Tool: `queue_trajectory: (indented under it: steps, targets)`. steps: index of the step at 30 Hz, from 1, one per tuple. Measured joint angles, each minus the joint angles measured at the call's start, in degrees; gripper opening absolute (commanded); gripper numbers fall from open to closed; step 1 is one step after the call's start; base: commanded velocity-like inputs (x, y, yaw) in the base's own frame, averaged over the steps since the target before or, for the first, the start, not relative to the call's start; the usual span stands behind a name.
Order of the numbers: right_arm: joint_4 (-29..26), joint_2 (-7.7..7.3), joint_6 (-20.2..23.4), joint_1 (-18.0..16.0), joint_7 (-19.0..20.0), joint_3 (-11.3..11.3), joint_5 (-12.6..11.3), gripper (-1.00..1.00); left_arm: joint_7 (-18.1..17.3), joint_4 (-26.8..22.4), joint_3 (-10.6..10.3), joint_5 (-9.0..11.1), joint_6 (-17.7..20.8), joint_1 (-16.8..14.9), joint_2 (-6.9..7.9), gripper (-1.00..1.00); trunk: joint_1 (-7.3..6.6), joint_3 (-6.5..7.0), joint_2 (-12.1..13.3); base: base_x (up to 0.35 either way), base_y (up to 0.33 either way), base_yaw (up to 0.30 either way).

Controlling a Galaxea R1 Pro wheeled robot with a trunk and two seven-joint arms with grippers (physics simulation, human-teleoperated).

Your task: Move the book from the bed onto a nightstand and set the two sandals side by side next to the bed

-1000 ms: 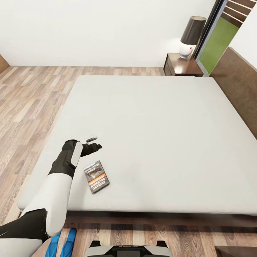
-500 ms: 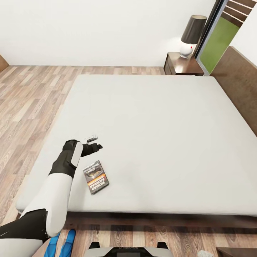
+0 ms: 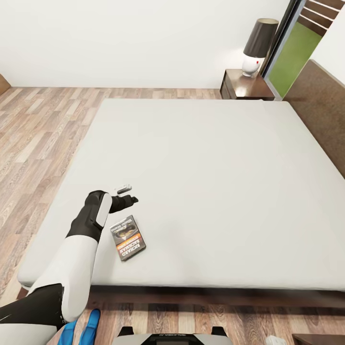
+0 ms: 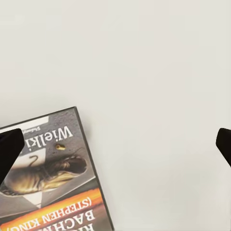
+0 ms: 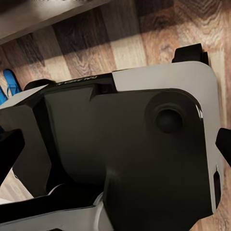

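Left arm over bed, book not held.
We saw the left gripper (image 3: pixel 127 194) spread wide above the bed (image 3: pixel 201 182), just beyond the book (image 3: pixel 128 236); right gripper's (image 5: pixel 115 149) fingers stood apart.

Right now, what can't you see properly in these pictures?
- Blue sandals: head view, cut off by the bottom edge and partly behind the left arm.
- Book: left wrist view, cut off by the edge; one fingertip covers a corner.
- Nightstand: head view, its lower edge hidden behind the bed.
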Motion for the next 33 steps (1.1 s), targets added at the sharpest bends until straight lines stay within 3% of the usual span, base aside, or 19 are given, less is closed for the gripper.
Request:
queue_trajectory:
  steps: [5, 8, 20, 33]
  targets:
    - [0.0, 0.05, 0.0, 0.0, 0.1, 0.0, 0.0, 1.00, 0.0, 0.0, 0.0, 0.0, 0.0, 0.1, 0.00, 1.00, 1.10, -0.90, -2.0, 0.000, 0.000, 0.000]
    - [0.0, -0.03, 0.0, 0.0, 0.6, 0.2, -0.1, 1.00, 0.1, -0.2, 0.2, 0.1, -0.4, 0.5, 0.79, 1.00, 1.10, -0.90, -2.0, 0.000, 0.000, 0.000]
    - [0.0, -0.03, 0.0, 0.0, 0.5, 0.1, -0.1, 1.00, 0.1, 0.0, 0.6, 0.1, -2.0, 2.9, 1.45, 1.00, 1.10, -0.90, -2.0, 0.000, 0.000, 0.000]
    - [0.0, -0.03, 0.0, 0.0, 0.4, 0.1, -0.1, 1.00, 0.1, 0.0, 0.8, 0.1, -2.1, 3.7, 1.51, 1.00, 3.95, -3.23, -7.2, 0.000, 0.000, 0.000]
